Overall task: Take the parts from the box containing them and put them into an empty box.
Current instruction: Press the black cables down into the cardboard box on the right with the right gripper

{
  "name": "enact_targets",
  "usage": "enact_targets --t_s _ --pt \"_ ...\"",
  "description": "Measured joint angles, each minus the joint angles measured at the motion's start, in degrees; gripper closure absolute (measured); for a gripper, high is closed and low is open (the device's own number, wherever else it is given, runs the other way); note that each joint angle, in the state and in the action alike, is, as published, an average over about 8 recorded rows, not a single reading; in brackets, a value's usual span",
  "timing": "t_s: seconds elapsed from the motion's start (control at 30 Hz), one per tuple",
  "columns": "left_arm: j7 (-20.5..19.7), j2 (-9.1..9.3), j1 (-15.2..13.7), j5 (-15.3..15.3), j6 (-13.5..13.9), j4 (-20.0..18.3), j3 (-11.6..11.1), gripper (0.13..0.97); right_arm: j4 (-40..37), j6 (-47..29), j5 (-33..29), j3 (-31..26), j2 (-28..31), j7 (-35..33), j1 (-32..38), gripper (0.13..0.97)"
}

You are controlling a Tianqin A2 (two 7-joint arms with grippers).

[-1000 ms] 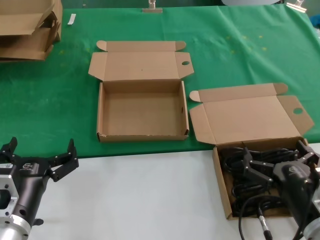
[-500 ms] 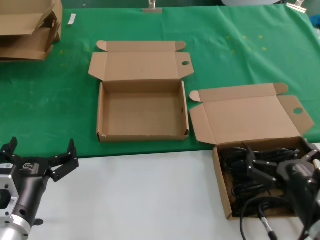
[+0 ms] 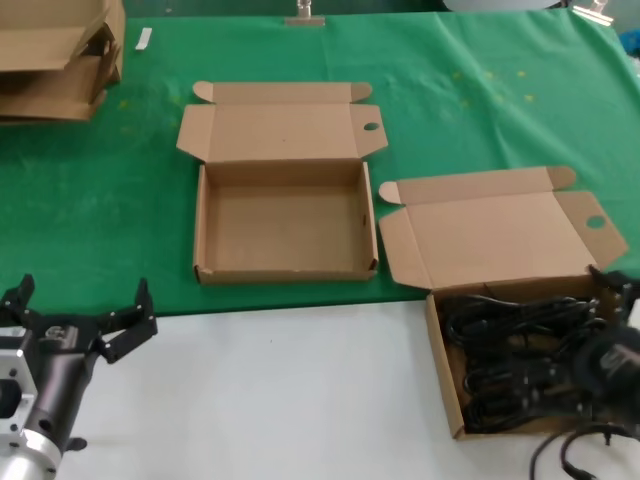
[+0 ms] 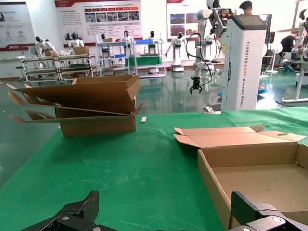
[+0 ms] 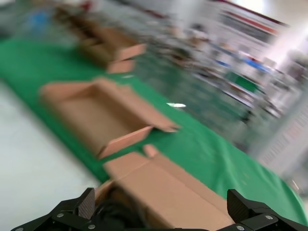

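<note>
Black left gripper [image 3: 78, 312], silver wrist housing.

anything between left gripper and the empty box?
Head view: only bare white tabletop and green cloth between the left gripper and the empty box.

four open boxes [image 3: 285, 215], two tools [image 3: 80, 310]

light even, bright | shadows soft | right wrist view smeared (motion)
</note>
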Motion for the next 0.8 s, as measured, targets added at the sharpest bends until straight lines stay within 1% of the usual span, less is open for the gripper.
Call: enact_targets --t_s 0.1,0.2,0.27,0.33,0.43,0.6,0.7,0.8 --pt "0.0 0.00 0.0 0.0 0.0 0.0 0.0 0.132 -1.6 -4.4 -1.2 -0.5 2.6 -7.3 1.2 0.129" --pt "0.0 0.00 0.0 0.0 0.0 0.0 0.0 0.132 -3.9 -7.4 -3.5 -2.4 5.5 -12.8 3.9 0.129" --pt "0.0 0.00 0.0 0.0 0.0 0.0 0.0 0.132 -5.1 -8.9 -6.1 -4.2 7.6 -14.7 6.1 0.129" --pt "0.0 0.00 0.0 0.0 0.0 0.0 0.0 0.132 -5.8 -10.1 -9.5 -6.3 9.7 -14.8 8.3 0.129" --pt "0.0 0.00 0.0 0.0 0.0 0.0 0.0 0.132 -5.7 -12.0 -16.2 -9.5 12.5 -11.6 11.8 0.129" --pt "0.0 0.00 0.0 0.0 0.0 0.0 0.0 0.132 -3.3 -16.3 -29.2 -13.9 15.3 -1.8 16.8 0.129" --pt "0.0 0.00 0.0 0.0 0.0 0.0 0.0 0.132 -1.4 -19.3 -37.2 -15.3 15.2 4.1 19.0 0.129" --pt "0.0 0.00 0.0 0.0 0.0 0.0 0.0 0.132 0.6 -22.5 -44.7 -15.8 14.0 9.2 20.4 0.129"
